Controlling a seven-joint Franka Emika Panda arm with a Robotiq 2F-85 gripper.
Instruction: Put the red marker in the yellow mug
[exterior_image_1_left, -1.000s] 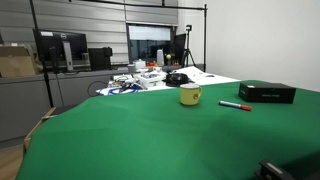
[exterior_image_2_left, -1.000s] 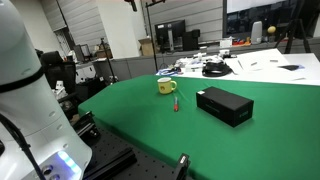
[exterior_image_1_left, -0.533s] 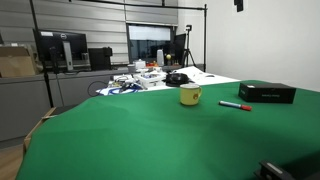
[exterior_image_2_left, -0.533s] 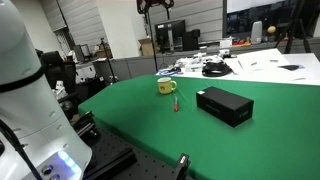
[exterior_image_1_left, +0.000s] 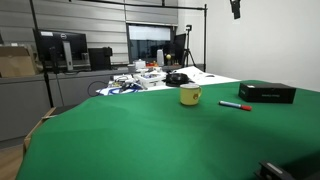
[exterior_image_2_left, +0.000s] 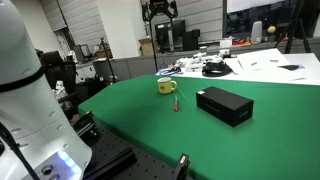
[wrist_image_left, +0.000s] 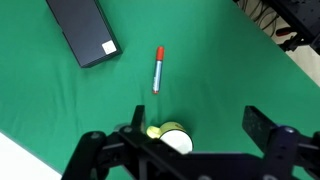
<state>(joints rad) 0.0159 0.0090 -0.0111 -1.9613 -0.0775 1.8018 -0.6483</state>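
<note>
Red marker (wrist_image_left: 157, 70) looks thin, light, stiff; may roll. Grab round middle. Lies near yellow mug (wrist_image_left: 172, 137), well in from tabletop edge. Gripper (wrist_image_left: 198, 122) high up, jaws wide, empty.

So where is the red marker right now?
In the wrist view the red marker lies flat on the green cloth, between the yellow mug and the black box, touching neither.
</note>
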